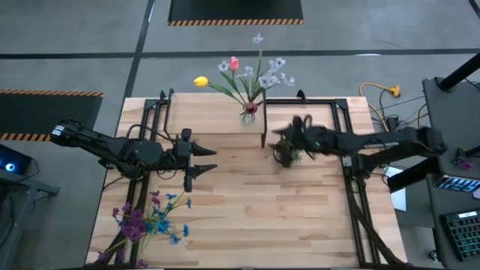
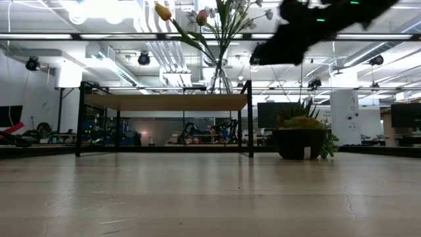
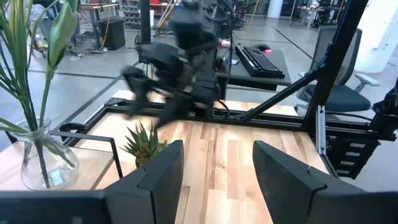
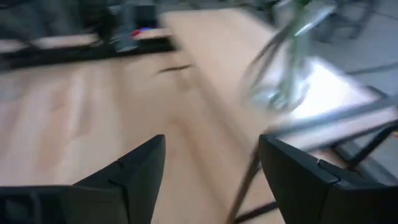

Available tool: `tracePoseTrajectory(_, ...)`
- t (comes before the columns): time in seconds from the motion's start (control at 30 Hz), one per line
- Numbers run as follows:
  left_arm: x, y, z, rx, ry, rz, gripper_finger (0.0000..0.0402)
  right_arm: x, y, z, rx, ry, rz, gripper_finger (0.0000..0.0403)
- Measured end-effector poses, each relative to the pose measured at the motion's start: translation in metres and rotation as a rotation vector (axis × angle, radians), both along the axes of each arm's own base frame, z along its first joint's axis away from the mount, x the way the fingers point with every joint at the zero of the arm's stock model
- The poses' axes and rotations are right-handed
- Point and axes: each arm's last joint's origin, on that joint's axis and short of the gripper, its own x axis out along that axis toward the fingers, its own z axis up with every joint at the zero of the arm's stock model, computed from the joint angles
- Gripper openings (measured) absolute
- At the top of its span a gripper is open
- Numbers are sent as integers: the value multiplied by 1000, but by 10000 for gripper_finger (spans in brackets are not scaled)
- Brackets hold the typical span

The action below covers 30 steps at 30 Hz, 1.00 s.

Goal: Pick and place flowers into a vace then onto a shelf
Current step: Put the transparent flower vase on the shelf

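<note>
A clear glass vase with several flower stems stands on the low light-wood shelf, near its right end. It also shows in the left wrist view and blurred in the right wrist view. More loose flowers with blue and purple blooms lie at the table's near left corner. My right gripper is open and holds nothing. It hovers just right of the shelf, above the potted plant. My left gripper is open over the table's left middle, pointing right.
A short spiky potted plant stands on the table right of the shelf, under my right arm. Black frame rails run along both sides of the table. Bare wood lies in the middle and near right.
</note>
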Motion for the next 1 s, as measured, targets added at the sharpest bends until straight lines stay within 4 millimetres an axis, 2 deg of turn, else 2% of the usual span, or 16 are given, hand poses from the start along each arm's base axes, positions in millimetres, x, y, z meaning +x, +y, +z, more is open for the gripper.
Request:
tracePoseTrajectory(0.13,0,0,0,7,3,0,177,-35,30,-27,32,-53,141,233)
tracePoseTrajectory(0.2,0,0,0,7,3,-1,177,-51,40,-34,46,-115,194,226)
tracePoseTrajectory(0.37,0,0,-1,8,5,-1,177,-85,52,-43,92,-228,264,207)
tracePoseTrajectory(0.5,0,0,-1,9,6,-1,177,-106,56,-52,57,-278,293,195)
tracePoseTrajectory(0.67,1,0,-1,9,8,-1,177,-125,57,-60,9,-372,371,180)
tracePoseTrajectory(0.83,1,1,-1,17,6,52,177,-136,62,-58,-32,-500,665,170)
tracePoseTrajectory(0.9,0,2,-1,21,4,85,177,-138,62,-56,-53,-526,688,165)
tracePoseTrajectory(1.0,0,3,-1,23,4,95,177,-138,60,-58,-100,-513,631,150)
